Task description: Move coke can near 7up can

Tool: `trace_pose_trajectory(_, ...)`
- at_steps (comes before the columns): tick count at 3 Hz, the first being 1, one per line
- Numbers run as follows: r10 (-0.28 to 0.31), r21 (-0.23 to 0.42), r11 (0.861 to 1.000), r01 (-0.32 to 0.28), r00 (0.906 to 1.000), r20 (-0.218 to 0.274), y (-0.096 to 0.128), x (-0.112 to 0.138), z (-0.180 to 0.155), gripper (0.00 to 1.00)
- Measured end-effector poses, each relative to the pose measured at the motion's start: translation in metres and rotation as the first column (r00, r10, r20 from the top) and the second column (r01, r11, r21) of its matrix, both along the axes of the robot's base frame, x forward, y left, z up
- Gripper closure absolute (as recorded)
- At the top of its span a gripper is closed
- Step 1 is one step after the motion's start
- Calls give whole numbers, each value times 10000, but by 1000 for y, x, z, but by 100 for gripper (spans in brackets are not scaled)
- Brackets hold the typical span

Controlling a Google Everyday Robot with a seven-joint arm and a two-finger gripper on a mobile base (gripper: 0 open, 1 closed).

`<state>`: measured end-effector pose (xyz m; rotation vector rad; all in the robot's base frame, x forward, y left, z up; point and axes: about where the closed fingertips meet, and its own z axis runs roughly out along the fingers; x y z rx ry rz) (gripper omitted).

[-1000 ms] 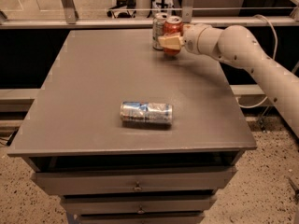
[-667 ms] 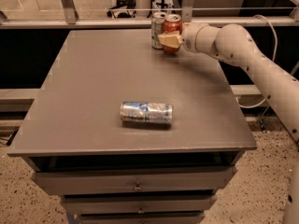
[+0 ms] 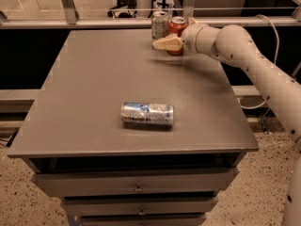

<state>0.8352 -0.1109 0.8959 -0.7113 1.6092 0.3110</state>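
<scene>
The red coke can [image 3: 178, 25] stands upright at the far edge of the grey table [image 3: 94, 88]. The silver-grey 7up can [image 3: 159, 24] stands upright right beside it, on its left, nearly touching. My gripper [image 3: 170, 40] reaches in from the right and sits around the lower part of the coke can, hiding part of it. The white arm [image 3: 244, 55] stretches away to the right edge of the view.
A silver-and-blue can [image 3: 147, 114] lies on its side near the table's front middle. A metal rail [image 3: 117, 22] runs along the back edge behind the cans. Drawers [image 3: 136, 185] sit under the tabletop.
The gripper and the coke can have barely shifted; both cans stay side by side at the back edge.
</scene>
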Motion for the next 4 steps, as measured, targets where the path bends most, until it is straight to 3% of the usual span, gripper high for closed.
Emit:
trace_pose_trajectory(1, 71, 28, 10000, -71, 9999, -106, 3, -9, -7, 0)
trace_pose_trajectory(2, 429, -112, 9990, -431, 9989, -190, -3, -40, -2, 0)
trace_pose_trajectory(4, 1057, -497, 9928, -1091, 9922, -659, -55, -127, 13, 0)
